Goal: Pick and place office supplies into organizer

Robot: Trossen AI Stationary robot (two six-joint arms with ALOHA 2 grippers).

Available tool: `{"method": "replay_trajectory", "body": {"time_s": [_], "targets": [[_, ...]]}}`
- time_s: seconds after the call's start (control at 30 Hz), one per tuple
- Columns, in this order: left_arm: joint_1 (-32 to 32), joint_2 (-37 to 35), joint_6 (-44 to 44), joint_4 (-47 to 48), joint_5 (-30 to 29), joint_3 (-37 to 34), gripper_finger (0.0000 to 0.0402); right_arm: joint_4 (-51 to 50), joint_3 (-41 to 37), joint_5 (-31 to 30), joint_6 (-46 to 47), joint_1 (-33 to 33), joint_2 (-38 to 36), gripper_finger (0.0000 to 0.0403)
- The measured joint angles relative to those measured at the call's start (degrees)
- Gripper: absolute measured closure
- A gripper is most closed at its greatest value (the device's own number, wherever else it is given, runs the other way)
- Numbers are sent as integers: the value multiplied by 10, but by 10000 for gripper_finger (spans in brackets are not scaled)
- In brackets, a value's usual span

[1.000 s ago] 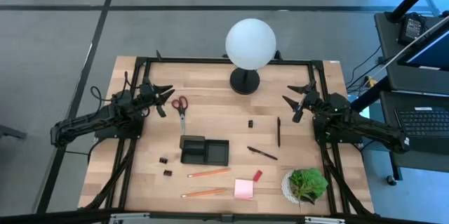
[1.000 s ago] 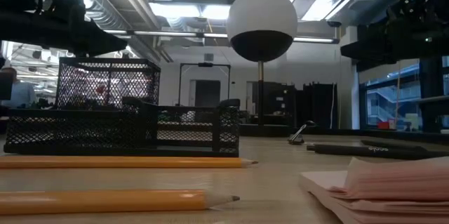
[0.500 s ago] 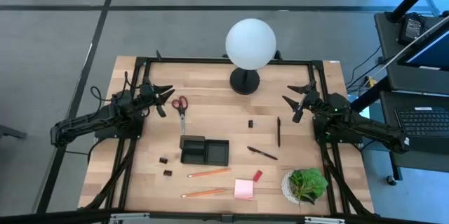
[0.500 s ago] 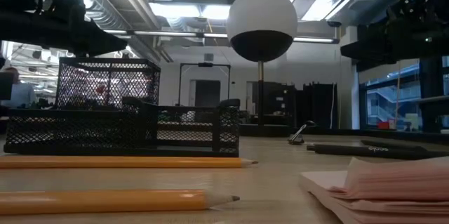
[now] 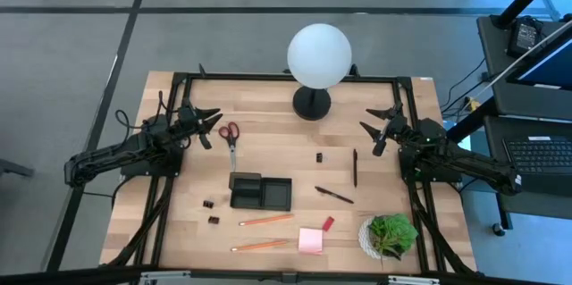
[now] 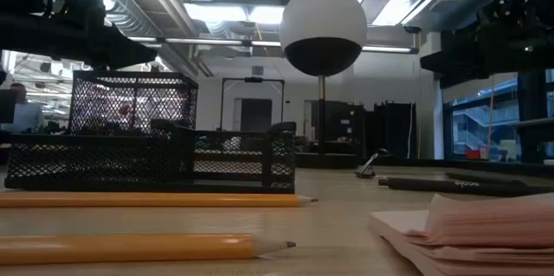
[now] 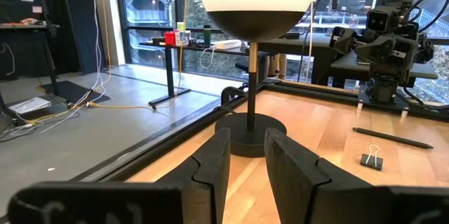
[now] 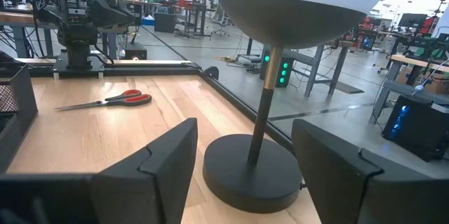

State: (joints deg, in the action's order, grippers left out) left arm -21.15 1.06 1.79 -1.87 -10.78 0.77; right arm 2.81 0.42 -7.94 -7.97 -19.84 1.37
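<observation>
Low and right wrist views show organizer point(image 6: 156, 150) mesh.

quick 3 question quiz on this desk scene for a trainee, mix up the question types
1. True or false: the scissors already lie inside the organizer.
2. Which lies nearest the potted plant? A) scissors B) red eraser C) the two clips left of the organizer
3. How many orange pencils lie on the table, and on which side of the organizer?

Key
1. False: they lie on the wood near the left hand.
2. B
3. Two, on the side away from the lamp.
</observation>
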Motion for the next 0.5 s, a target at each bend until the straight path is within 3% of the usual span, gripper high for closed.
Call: {"method": "replay_trajectory", "body": {"time_s": [0.5], "targets": [[0, 0, 0, 0, 0, 0, 315, 0, 0, 0, 3, 0, 0, 167]]}}
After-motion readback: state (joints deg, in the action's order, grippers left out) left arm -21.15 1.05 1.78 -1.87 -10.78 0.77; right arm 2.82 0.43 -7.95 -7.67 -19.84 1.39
